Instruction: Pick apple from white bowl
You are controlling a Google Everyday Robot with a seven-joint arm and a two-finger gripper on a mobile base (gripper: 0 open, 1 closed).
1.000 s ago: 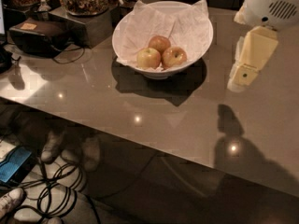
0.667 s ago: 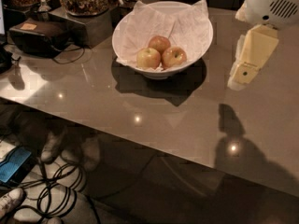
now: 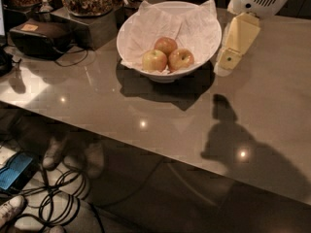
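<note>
- Here is the pincer (image 3: 226, 64), hanging just off the right rim of the white bowl (image 3: 166, 76), high over the bench (image 3: 272, 101) and not inside the bowl.
- Spread or pressed together? I cannot tell from this angle; it holds nothing that I can see.
- Three fruits huddle in the bottom of the bowl on crumpled paper lining (image 3: 150, 25). The apple (image 3: 181, 59) we want sits front right, orange-red with yellow patches, nearest the pincer.
- It touches the paler apple (image 3: 154, 60) on its left, and the redder apple (image 3: 166, 45) sits close behind.
- Handling, by my reckoning: firm, fairly heavy for its size, with smooth waxy skin that could slip out of a shallow pinch. It is round too, so a glancing touch may roll it into its neighbours.
- Best hold looks to be across the widest part, coming down from above, with one side of the grip in the open space on the apple's right and the other in the tight gap by the paler apple.
- The loose paper could snag or lift, so watch that.
- The grasp is not yet begun; the reach over the rim comes first.
</note>
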